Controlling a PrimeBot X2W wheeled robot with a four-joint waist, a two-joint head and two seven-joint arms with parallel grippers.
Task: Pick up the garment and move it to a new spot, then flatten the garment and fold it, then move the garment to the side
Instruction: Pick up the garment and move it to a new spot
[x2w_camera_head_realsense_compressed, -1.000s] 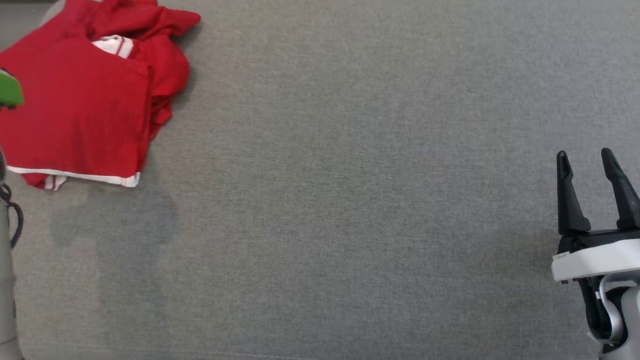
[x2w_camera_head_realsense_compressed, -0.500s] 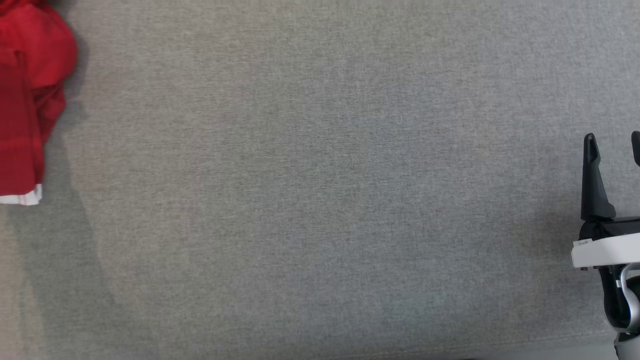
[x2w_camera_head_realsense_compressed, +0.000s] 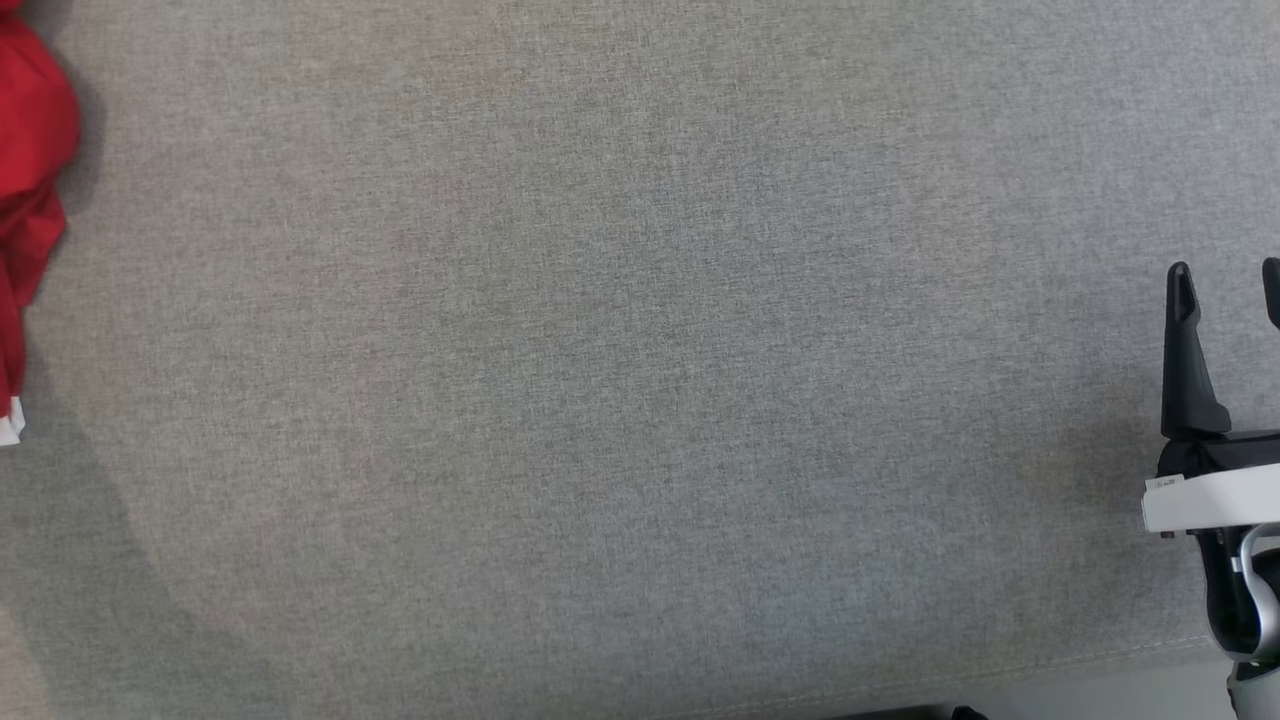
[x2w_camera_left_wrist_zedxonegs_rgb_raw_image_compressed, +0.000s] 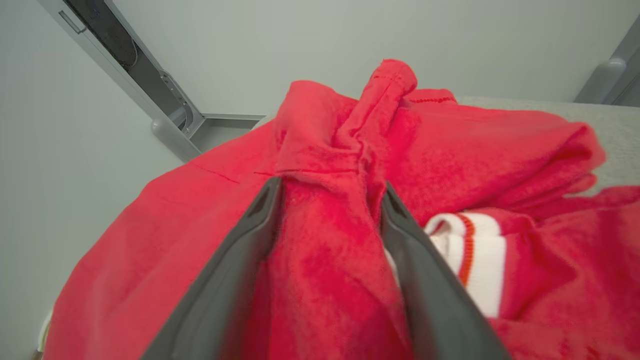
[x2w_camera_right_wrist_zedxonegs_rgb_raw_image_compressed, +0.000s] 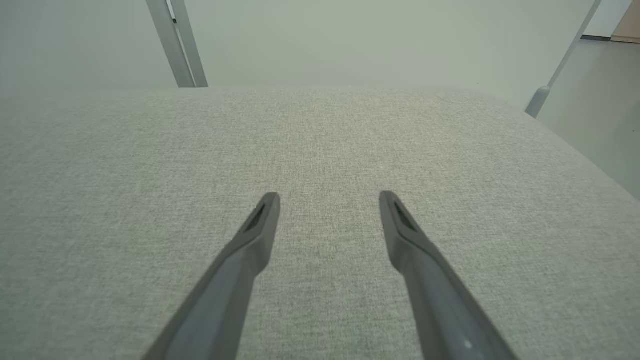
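Pickup stage, nothing finished: red shirt lies crumpled at the grey bench's left edge. Left gripper straddles a bunched fold; whether it grips, I cannot tell. Right gripper gapes empty near the right edge. Moving, flattening and folding remain.

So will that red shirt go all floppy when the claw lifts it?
Probably floppy: the red shirt lies crumpled in soft folds. It likely sags and dangles, since the left claw straddles just one bunched ridge. It looks light, and its fuzzy cloth seems unlikely to slip.
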